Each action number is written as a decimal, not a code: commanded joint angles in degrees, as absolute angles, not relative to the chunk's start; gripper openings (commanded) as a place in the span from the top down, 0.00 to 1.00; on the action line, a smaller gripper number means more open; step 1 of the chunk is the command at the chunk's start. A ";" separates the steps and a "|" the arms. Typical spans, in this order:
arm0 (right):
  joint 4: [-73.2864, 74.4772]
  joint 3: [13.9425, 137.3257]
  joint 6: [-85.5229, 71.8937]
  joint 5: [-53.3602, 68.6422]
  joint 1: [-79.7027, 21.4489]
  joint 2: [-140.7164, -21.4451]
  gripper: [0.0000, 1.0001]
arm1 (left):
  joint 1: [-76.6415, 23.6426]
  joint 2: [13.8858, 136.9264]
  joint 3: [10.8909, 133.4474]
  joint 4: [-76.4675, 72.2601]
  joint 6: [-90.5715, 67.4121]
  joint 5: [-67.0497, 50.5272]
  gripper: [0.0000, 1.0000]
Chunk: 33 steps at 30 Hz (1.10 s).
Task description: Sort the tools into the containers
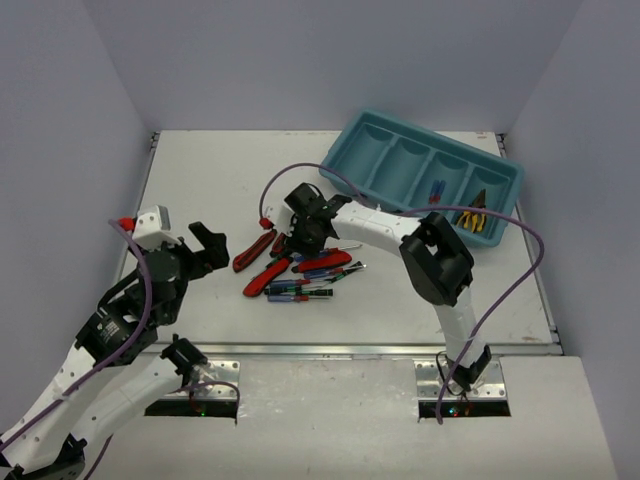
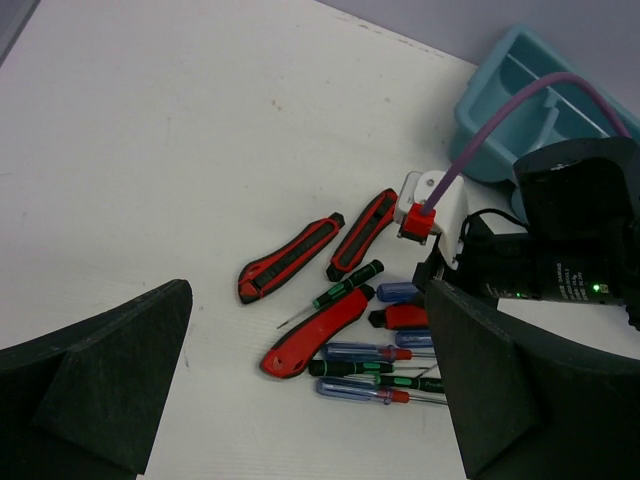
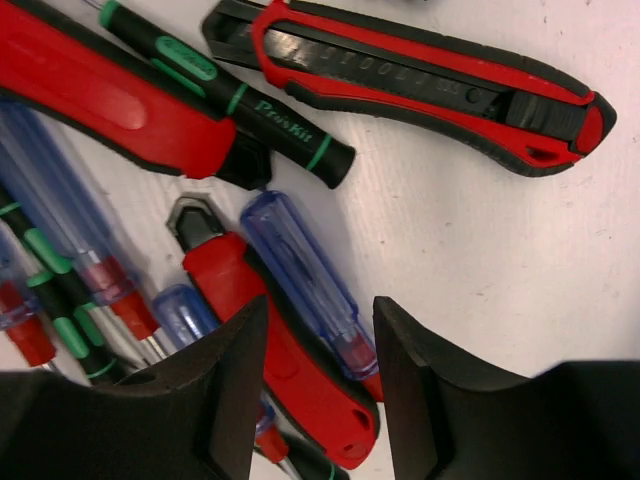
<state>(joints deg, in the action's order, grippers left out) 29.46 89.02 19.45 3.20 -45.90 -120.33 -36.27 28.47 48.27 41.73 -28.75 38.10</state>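
The tools lie in a pile mid-table (image 1: 300, 270): red-handled cutters (image 2: 315, 335), blue-and-red screwdrivers (image 2: 365, 390) and black-and-green screwdrivers (image 2: 345, 285). My right gripper (image 3: 320, 310) is open and low over the pile. Its fingers straddle a blue-handled screwdriver (image 3: 300, 275) and a red cutter (image 3: 275, 360). In the top view it (image 1: 298, 232) is at the pile's far edge. My left gripper (image 1: 208, 245) is open and empty, left of the pile. The teal tray (image 1: 372, 130) stands at the back right. It holds yellow-handled pliers (image 1: 473, 220) in its right end compartment and a blue-and-red screwdriver (image 1: 437, 190) in the compartment beside that.
The right arm's wrist with its purple cable (image 2: 500, 130) hangs over the pile's right side. Two red cutters (image 2: 290, 260) lie side by side at the pile's left. White walls enclose the table on three sides.
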 commanded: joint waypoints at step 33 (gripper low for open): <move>29.30 96.89 -17.75 -20.72 -17.52 -99.26 1.00 | -35.60 28.04 47.90 38.60 -27.43 36.31 0.00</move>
<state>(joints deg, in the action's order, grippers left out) 29.20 93.13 1.56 -17.26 -32.15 -106.55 -36.27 28.38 47.91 41.19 -28.49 36.78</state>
